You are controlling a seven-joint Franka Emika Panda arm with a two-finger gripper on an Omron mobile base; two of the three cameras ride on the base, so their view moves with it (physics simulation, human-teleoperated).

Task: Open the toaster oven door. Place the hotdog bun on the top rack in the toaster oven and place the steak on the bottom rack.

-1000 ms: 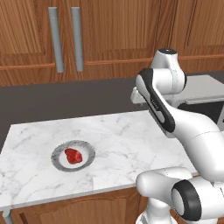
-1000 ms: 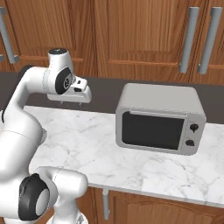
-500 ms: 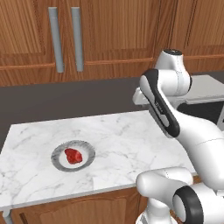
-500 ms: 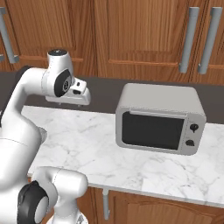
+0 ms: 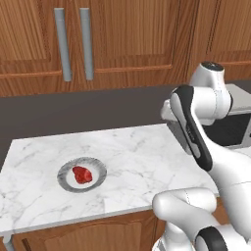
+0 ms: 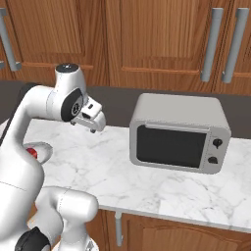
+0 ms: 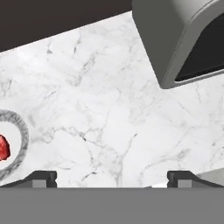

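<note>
The light grey toaster oven (image 6: pixel 179 132) stands on the marble counter with its dark-glass door (image 6: pixel 170 146) shut, so both racks are hidden. My gripper (image 6: pixel 93 126) hangs above the counter to the oven's left, apart from it. In the hand view the gripper (image 7: pixel 111 179) is open, its fingertips (image 7: pixel 41 177) far apart with nothing between them, and the oven's corner (image 7: pixel 183 39) sits at the upper right. The red steak (image 5: pixel 82 174) lies on a small grey plate (image 5: pixel 98 169), seen also as the steak (image 7: pixel 3 148) at the left edge. The hotdog bun is out of view.
Wooden cabinets with long grey handles (image 5: pixel 61 44) line the wall above a dark backsplash. The marble counter (image 5: pixel 132 152) runs from the plate to the oven; its front edge (image 6: pixel 162 213) is close to my base.
My arm has swung to the right, toward the toaster oven, and the hand has dropped a little. The jaws stay open. Oven, plate and steak have not moved.
</note>
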